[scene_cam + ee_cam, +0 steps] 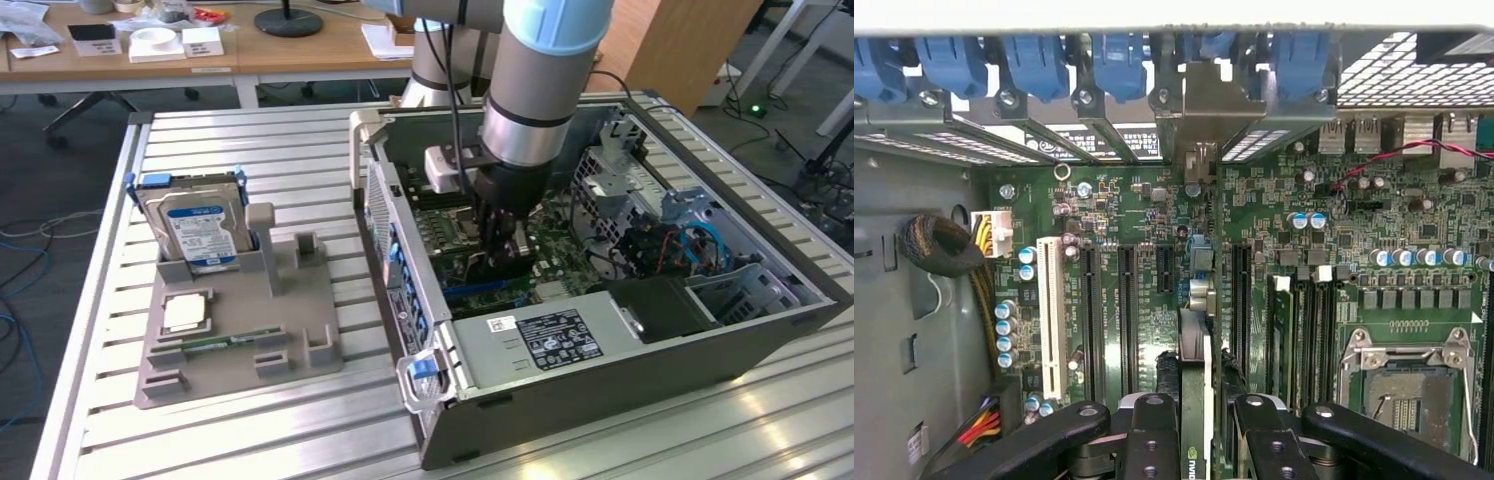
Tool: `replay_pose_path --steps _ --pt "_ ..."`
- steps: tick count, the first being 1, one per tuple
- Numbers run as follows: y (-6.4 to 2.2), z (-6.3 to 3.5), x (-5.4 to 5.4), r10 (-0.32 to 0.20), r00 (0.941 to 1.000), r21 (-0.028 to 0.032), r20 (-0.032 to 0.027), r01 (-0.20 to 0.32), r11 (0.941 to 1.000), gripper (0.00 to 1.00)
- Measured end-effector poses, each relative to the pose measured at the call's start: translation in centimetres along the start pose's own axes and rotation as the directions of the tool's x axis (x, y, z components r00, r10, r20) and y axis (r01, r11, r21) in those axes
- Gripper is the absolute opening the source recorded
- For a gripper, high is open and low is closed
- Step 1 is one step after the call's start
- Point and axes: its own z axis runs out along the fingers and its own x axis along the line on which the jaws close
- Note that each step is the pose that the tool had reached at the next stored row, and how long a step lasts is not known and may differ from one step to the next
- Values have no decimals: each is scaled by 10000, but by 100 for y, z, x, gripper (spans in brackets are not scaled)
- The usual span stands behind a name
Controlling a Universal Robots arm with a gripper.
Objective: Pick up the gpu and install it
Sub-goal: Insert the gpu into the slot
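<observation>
The step in hand is the installation itself: the gripper (1196, 440) is down inside the open computer case (587, 370) and pinches the gpu (1196, 380) edge-on between its two fingers (1150, 440), the card standing upright over the motherboard (1334, 230). In the wrist view the card's thin edge runs from between the finger pads toward the rear of the case, where its silver metal end bracket (1206, 110) stands in line with the row of blue slot latches (1119, 65) on the back panel. The card appears aligned with one of the long black expansion slots (1126, 320) (just which slot lies under it is hidden by the card itself), and I cannot tell whether its connector edge has already entered the slot or only sits just above it. In the exterior view the gripper (501, 250) hangs near the middle of the board, with the power supply (561, 345) beside it at the near end of the case. On the grey parts holder (240, 340) at the exterior view's left the hard drive (200, 230) stands in its cradle, well apart from the work. By judgement, pick-up is complete and seating is under way; the next move calls for a straight, even press along the slot with the card kept upright and the bracket kept in its rear opening, since any tilt could jam the connector edge.
</observation>
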Motion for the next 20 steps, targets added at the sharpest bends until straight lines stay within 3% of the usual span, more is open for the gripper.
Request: replay_pose_path --steps 7,11,20 --pt "1 3 0 1 10000 0 0 -1 10000 26" --pt "0 -42 0 1 10000 0 0 -1 10000 26" --pt "4 -15 0 0 10000 10 -1 0 10000 26"
